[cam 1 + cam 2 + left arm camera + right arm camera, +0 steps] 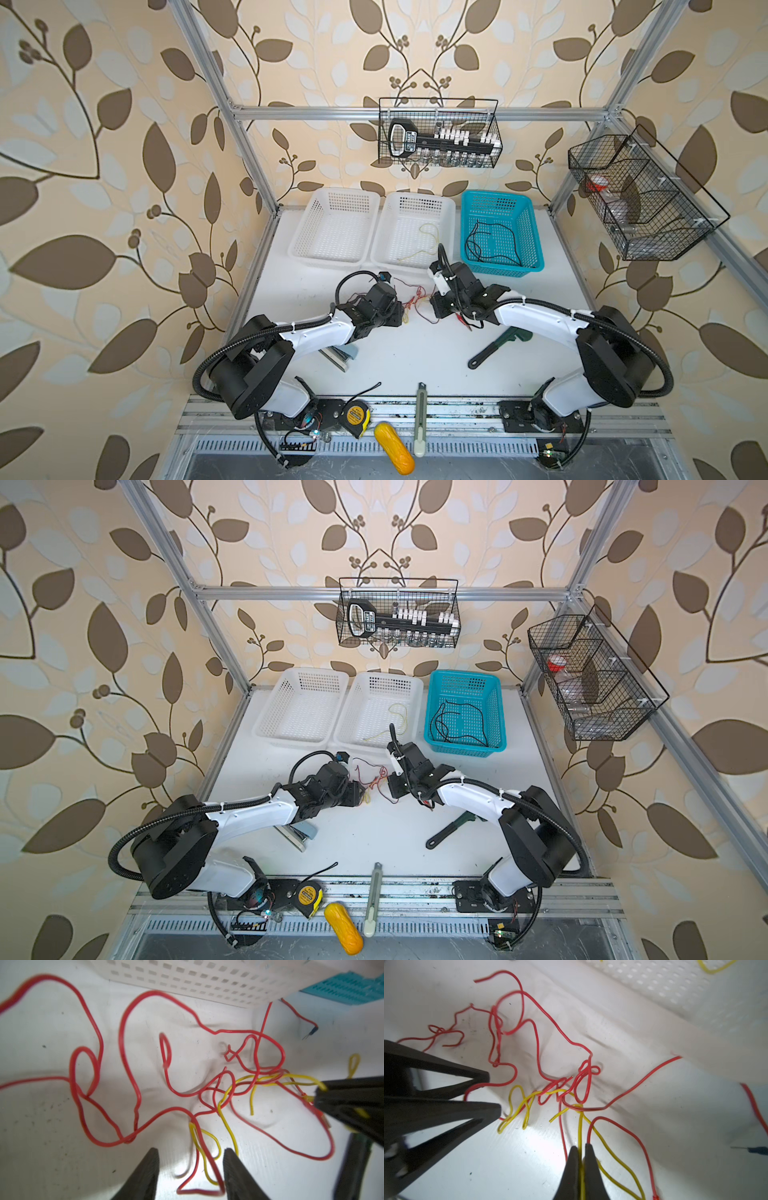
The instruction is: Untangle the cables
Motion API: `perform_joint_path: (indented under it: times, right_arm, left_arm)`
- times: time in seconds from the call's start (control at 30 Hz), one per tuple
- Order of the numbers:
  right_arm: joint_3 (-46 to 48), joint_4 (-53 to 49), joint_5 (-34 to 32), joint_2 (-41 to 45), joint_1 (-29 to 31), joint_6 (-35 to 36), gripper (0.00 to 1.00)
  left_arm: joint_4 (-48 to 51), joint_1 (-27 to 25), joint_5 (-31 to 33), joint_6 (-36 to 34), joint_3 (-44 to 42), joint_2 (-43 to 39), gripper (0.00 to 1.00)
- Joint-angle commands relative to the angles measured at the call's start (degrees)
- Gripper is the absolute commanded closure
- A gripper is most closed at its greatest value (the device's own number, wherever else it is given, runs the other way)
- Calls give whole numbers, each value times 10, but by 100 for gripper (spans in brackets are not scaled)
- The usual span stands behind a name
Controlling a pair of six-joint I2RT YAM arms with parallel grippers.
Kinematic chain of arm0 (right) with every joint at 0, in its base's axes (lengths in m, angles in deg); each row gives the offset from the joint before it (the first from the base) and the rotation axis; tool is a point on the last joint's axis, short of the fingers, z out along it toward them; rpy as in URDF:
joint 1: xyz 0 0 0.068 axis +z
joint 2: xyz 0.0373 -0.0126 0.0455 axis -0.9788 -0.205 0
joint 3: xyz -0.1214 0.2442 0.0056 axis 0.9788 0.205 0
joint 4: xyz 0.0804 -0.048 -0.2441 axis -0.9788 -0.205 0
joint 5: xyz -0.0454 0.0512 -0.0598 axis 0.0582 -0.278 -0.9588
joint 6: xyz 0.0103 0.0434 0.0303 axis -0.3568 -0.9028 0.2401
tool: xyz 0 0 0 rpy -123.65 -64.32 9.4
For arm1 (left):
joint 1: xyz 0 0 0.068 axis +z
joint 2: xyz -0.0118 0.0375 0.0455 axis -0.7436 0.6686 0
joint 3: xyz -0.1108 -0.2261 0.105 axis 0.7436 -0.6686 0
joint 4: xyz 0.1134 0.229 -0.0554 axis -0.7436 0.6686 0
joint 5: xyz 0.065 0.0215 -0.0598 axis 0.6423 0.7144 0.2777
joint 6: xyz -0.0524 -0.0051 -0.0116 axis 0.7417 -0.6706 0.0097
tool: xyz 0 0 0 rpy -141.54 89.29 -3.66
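- Now, the tangled red and yellow cables (415, 298) lie on the white table (415, 361) at the centre of both top views, between the two arms.
- Left gripper (191, 1154): jaws apart, straddling a red loop and a yellow loop.
- Right gripper (581, 1147): jaws together, pinching a yellow strand (580, 1126).
- Upper centre: a loose yellow wire (432, 232) in the white basket (417, 194), and a black wire (467, 245) in the blue basket (496, 195).
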Motion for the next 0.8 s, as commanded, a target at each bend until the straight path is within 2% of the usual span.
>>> perform_joint_path:
  times: [0.0, 0.17, 0.3, 0.5, 0.77]
  right_arm:
    - [-2, -15, 11, 42, 6, 18, 100]
    - [1, -39, -22, 94, 6, 20, 100]
    - [12, -43, -59, 135, 5, 18, 100]
    - [28, -56, -173, 190, -2, -1, 100]
    - [45, -60, -194, 223, -36, -8, 100]
  left_arm:
    - [-8, -4, 17, 3, 22, 0, 68]
    - [0, -3, 35, 6, 22, 0, 100]
    - [5, -3, 46, 9, 21, 0, 100]
    - [12, -3, 60, 8, 11, -13, 100]
    - [49, -2, 99, 1, 8, -42, 100]
